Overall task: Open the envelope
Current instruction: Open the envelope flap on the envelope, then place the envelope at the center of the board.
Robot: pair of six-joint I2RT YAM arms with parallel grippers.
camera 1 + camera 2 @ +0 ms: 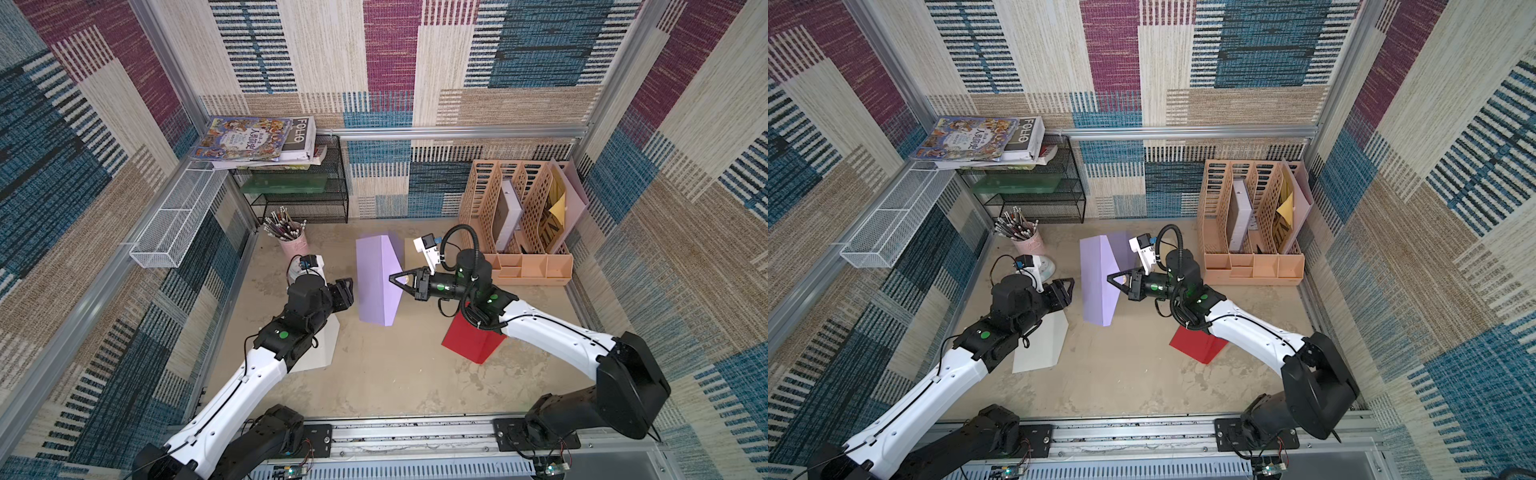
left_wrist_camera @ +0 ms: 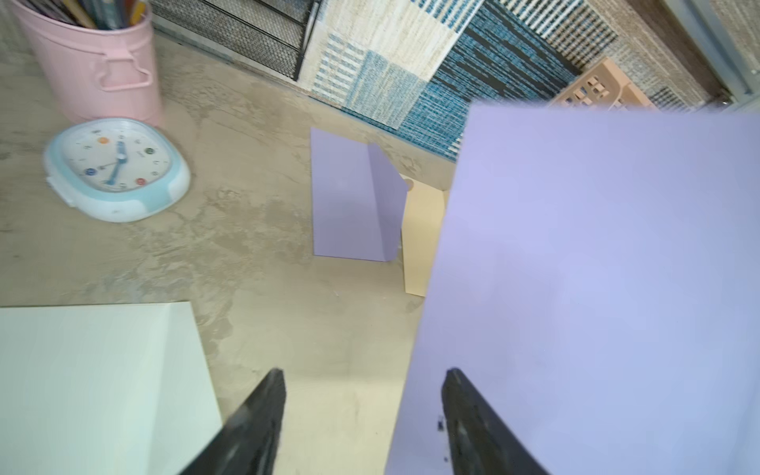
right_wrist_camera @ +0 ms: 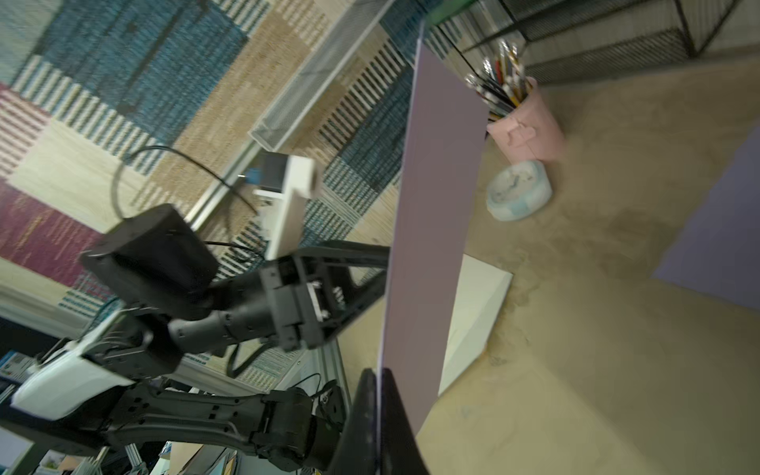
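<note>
Now the right gripper is clamped on one long edge of the lilac envelope, holding it raised and tilted above the bare middle of the table; the left gripper stands with jaws apart at the opposite edge, not pinching it

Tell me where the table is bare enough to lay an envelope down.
Widest bare patch: the front middle of the table, bordered by the white envelope, the red envelope and the front rail. Crowded further back: pencil cup, clock, lifted purple envelope, file organiser.
</note>
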